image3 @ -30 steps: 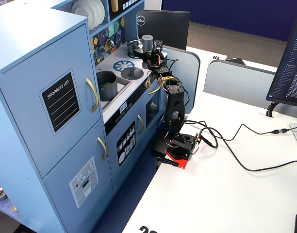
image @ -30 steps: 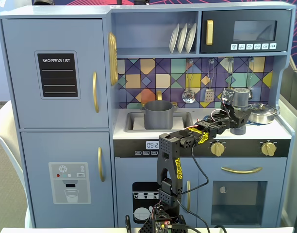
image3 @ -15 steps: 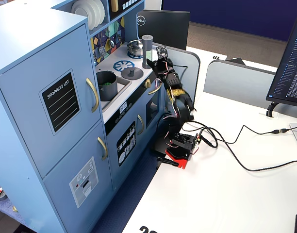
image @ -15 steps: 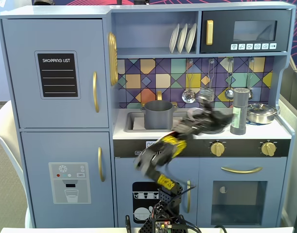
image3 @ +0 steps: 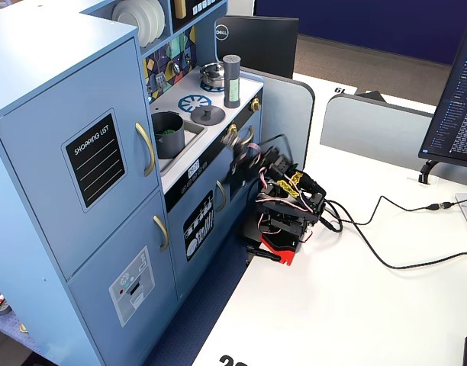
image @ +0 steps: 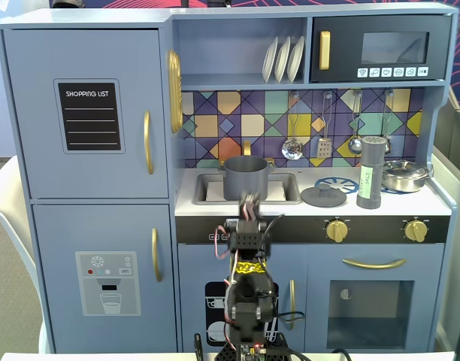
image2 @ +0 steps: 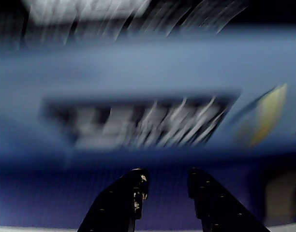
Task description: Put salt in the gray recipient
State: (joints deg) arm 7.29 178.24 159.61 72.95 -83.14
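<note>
Blue toy kitchen cabinetry fills a fixed view from the front: the salt (image: 370, 172) stands upright on the countertop (image: 433, 201) at the right, long axis vertical, perforated top up and green label facing the camera, just left of the steel pan (image: 404, 175) and right of the flat lid (image: 323, 196). The gray recipient (image: 246, 178) sits in the sink, well apart from it. The gripper (image: 250, 201) is folded low before the counter edge, holding nothing. In the wrist view, heavily blurred, the two fingers (image2: 133, 193) stand slightly apart over the cabinet front, with nothing between them. In a fixed view from the side, the salt (image3: 232, 70) is untouched at the far end and the recipient (image3: 167, 134) open-mouthed. A good grasp would probably take the shaker mid-body, kept vertical, then tip it over the pot.
</note>
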